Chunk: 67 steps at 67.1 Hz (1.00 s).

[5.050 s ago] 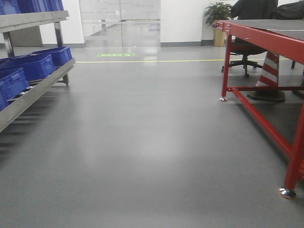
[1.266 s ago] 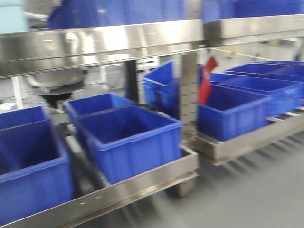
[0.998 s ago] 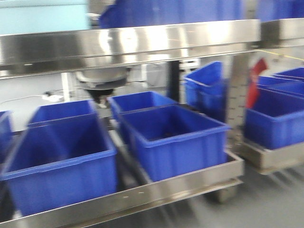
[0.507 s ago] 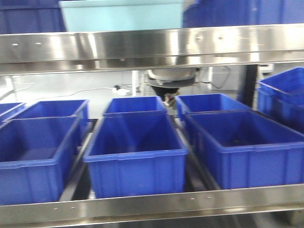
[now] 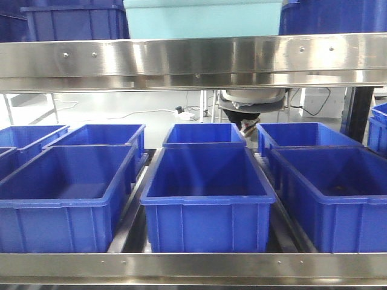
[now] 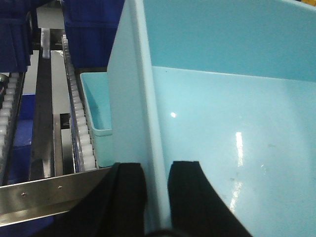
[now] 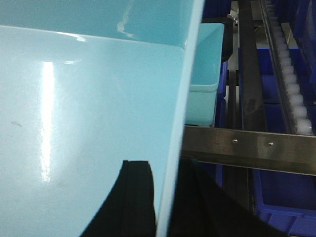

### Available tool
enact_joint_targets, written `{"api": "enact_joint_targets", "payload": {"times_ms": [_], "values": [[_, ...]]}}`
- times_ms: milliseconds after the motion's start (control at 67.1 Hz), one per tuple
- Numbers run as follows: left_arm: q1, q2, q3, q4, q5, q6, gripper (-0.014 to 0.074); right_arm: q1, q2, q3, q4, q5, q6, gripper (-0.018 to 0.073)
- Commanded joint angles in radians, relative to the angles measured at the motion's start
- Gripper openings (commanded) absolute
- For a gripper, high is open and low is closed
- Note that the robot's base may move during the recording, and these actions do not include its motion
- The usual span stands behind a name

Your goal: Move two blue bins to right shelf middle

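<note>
A pale blue bin (image 5: 202,18) hangs just above the shiny steel rail (image 5: 193,57) of the right shelf middle, held between both arms. My left gripper (image 6: 157,165) is shut on the bin's left wall (image 6: 133,98), one finger on each side. At the opposite wall (image 7: 180,113), my right gripper (image 7: 165,165) is shut the same way. A second pale blue bin (image 6: 96,116) (image 7: 203,74) rests further in on that tier's rollers, behind the rail (image 6: 44,190) (image 7: 247,143).
Dark blue bins (image 5: 72,21) (image 5: 332,15) stand on the middle tier either side of the held bin. The lower tier holds several dark blue bins (image 5: 205,199). White roller tracks (image 6: 79,123) (image 7: 291,84) run back into the shelf.
The front view has swung from open floor round to the rack, then slid along it. The pale bin now sits centred over the rail, and the picture is sharp.
</note>
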Motion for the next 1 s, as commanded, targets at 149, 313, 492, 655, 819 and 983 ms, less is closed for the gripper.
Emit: {"api": "enact_joint_targets", "payload": {"times_ms": [149,313,492,655,819,983], "values": [[0.001,-0.013,-0.017,-0.043,-0.059,-0.002,-0.0111,-0.001,-0.006,-0.009,-0.001,-0.045,-0.020,-0.0154],[0.001,-0.013,-0.017,-0.043,-0.059,-0.002,-0.0111,-0.001,-0.006,-0.009,-0.001,-0.045,-0.020,-0.0154],[0.001,-0.013,-0.017,-0.043,-0.059,-0.002,-0.0111,-0.001,-0.006,-0.009,-0.001,-0.045,-0.020,-0.0154],[0.001,-0.013,-0.017,-0.043,-0.059,-0.002,-0.0111,-0.001,-0.006,-0.009,-0.001,-0.045,-0.020,-0.0154],[0.001,-0.013,-0.017,-0.043,-0.059,-0.002,-0.0111,-0.001,-0.006,-0.009,-0.001,-0.045,-0.020,-0.0154],[0.001,-0.013,-0.017,-0.043,-0.059,-0.002,-0.0111,-0.001,-0.006,-0.009,-0.001,-0.045,-0.020,-0.0154]]}}
